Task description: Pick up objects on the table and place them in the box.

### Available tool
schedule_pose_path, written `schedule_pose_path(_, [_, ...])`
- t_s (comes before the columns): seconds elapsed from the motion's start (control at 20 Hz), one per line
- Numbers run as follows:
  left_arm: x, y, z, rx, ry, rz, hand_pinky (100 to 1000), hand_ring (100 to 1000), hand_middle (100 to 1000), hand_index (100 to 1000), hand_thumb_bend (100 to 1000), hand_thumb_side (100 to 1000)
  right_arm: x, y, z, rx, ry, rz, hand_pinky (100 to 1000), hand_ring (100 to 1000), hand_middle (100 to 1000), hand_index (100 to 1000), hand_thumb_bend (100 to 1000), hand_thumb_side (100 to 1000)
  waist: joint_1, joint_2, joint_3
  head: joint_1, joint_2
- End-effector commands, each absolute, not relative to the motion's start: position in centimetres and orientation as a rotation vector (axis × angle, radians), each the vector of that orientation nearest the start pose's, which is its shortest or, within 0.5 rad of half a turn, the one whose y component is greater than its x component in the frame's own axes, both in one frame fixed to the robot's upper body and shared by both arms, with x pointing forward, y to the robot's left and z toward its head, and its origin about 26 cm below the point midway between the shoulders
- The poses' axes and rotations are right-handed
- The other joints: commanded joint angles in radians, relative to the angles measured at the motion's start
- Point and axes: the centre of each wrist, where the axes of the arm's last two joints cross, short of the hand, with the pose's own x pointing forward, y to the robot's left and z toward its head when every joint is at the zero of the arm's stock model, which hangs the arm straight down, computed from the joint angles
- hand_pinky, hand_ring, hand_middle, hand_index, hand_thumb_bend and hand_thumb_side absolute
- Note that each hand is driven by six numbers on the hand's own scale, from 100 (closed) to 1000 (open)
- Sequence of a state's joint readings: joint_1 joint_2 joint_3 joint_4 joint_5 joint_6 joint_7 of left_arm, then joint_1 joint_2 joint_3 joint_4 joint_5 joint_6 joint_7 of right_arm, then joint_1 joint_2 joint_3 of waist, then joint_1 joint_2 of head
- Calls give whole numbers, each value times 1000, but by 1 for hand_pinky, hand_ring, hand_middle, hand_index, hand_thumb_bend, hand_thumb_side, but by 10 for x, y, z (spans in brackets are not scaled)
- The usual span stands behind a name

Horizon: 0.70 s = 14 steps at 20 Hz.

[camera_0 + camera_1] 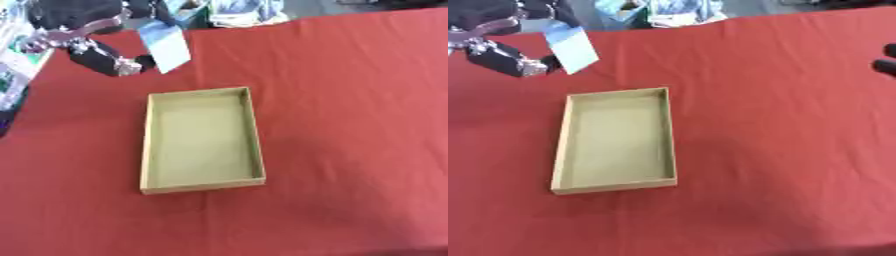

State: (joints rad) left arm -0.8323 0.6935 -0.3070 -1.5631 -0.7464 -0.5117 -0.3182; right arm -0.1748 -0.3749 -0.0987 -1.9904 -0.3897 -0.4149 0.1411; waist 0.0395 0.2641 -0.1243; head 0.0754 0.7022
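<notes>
The left hand [96,47] is blurred and partly cut off at the upper left corner — its fingers can be made out against the pale blue block [166,46]. Only dark fingertips of the right hand [885,59] show at the right edge — the rest is cropped.

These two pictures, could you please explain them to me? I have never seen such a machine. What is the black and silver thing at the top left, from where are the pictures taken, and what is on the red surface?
Both pictures come from one camera pair in a robot's head, looking down at its work: the left eye and the right eye, at the same moment, so they are nearly alike. The black and silver thing is the robot's left hand. Its fingers pinch a light blue block, held above the red table. On the table lies an open cardboard box, with nothing visible inside. At the right edge of the right eye view, dark shapes are probably part of the right hand; too little shows to tell more.
</notes>
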Motion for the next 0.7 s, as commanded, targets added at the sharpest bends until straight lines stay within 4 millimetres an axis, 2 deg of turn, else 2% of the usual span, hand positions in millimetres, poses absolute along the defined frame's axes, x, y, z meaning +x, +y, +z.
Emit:
schedule_pose_path(0.05, [387,244,291,-1061,2142,2219,733,700,641,713,100,136,285,-305,183,198,-2584,283,764,791,845,942,100,699,-6,-18,3,2,4])
schedule_pose_path(0.4, [393,232,268,-1025,2052,2305,740,711,655,723,121,138,285,-305,183,202,-2583,281,764,793,845,943,100,700,-7,-17,5,6,2])
schedule_pose_path(0.7, [403,227,240,-996,1932,2406,742,716,661,727,144,145,285,-305,182,202,-2585,278,765,794,845,943,100,700,-9,-14,-3,10,-2])
